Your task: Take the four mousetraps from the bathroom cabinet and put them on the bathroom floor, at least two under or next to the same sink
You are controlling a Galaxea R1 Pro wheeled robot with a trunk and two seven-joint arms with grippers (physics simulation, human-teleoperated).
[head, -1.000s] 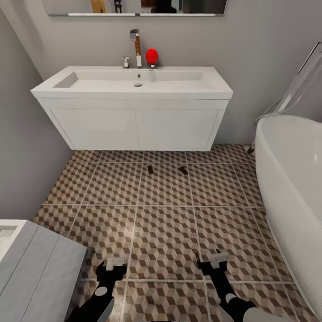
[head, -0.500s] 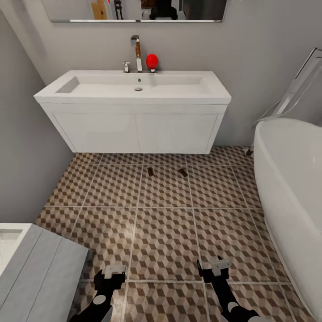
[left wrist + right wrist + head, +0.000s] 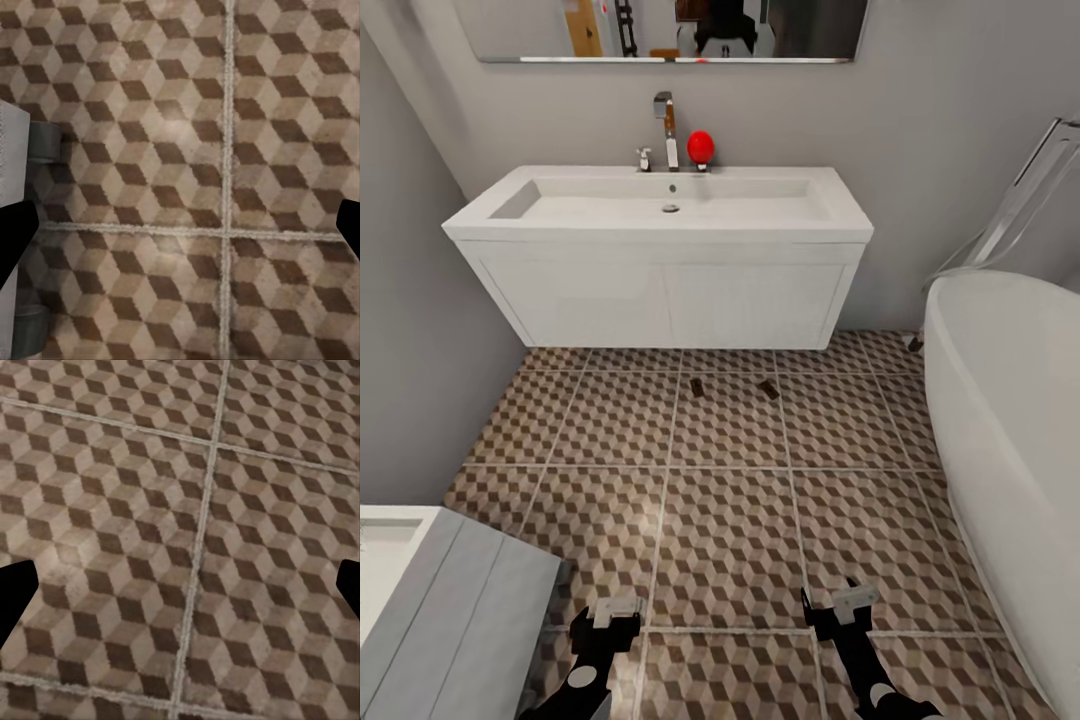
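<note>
Soft, even light fills the room, with no hard shadows; a dim band sits under the vanity (image 3: 660, 300). The bathroom floor (image 3: 730, 520) looks soft and slightly blurred in both wrist views. The bathtub (image 3: 1010, 420) rim bows toward the picture's edge.

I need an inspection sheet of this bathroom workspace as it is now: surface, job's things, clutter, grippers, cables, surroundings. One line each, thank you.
Surface: brown, beige and white cube-pattern tiled floor, pale grout lines.
Job's things: two small brown flat mousetraps, one and another, apart, lying on the floor just in front of the wide white rectangular sink on its wall-hung vanity.
Clutter: red round object beside the chrome tap.
Grippers: left gripper and right gripper low over the tiles, both open, holding nothing.
Cables: nothing seen.
Surroundings: white bathtub, grey panel, mirror.
</note>
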